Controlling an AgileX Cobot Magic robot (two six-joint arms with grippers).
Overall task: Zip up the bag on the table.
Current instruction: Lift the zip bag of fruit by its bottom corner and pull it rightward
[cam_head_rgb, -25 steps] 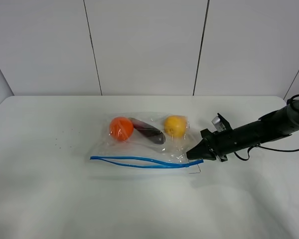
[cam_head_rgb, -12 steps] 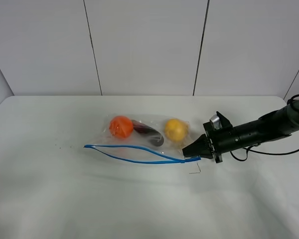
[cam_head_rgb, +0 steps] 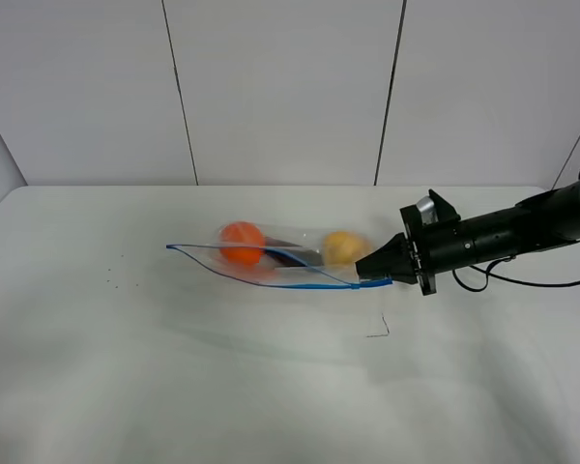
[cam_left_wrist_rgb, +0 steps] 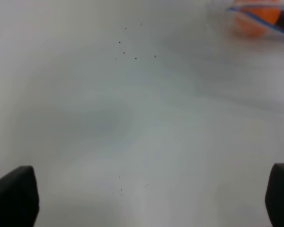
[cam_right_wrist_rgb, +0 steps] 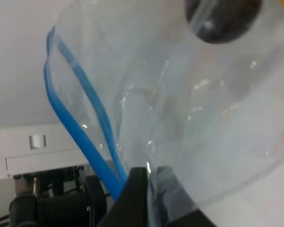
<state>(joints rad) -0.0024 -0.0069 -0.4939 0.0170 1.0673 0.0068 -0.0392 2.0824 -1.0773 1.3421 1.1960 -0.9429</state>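
2 tracks of the blue zipper strip gape apart. My right pincer is clenched on the zipper end of the bag, which looks lifted just off the desk. My left pincer is released, well apart from it. Best: lower the bag, pin the far corner with the left, slide taut.

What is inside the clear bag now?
The bag holds an orange fruit, a dark purple item and a yellow fruit. The dark one shows only partly and blurred; its kind is unclear.
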